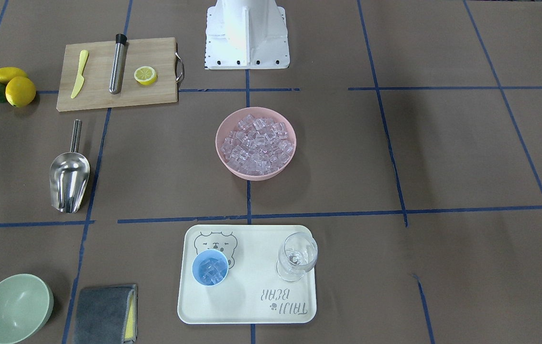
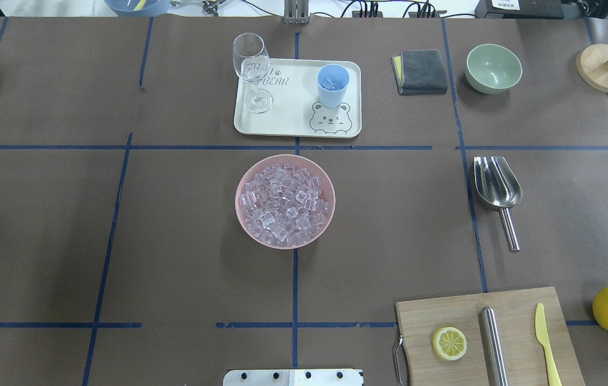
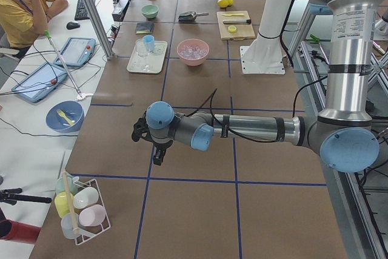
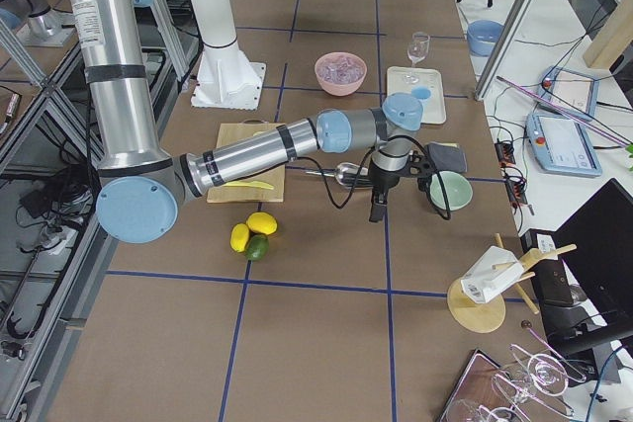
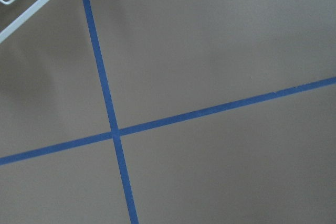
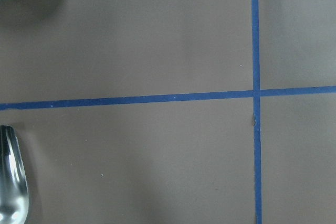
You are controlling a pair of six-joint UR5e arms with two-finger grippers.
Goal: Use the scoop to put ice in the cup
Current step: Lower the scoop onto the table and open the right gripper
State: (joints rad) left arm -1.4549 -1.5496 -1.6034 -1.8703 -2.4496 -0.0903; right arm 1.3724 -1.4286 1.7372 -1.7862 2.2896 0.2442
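Overhead exterior view has the pink bowl (image 2: 239, 187) near the middle of the desk (image 2: 175, 241), and it is heaped with the ice (image 2: 284, 203). Beyond the bowl, on the side away from the robot, lies a cream tray (image 2: 293, 115). On it the cup (image 2: 332, 86) stands upright with a few clear cubes inside, and a wine glass (image 2: 253, 64) stands near it. The scoop (image 2: 497, 187) lies flat on the desk, well apart from the bowl on the robot's right side. Its trough is empty and its handle points toward the robot. Nothing touches it. The left fingers (image 3: 159, 153) hang over bare desk far from the bowl, on the robot's left. The right fingers (image 4: 377, 210) hang just beside the scoop, on its side away from the bowl. From these side views I cannot tell whether either pair is apart or together. The right wrist view catches only the edge of the scoop at its lower left corner.
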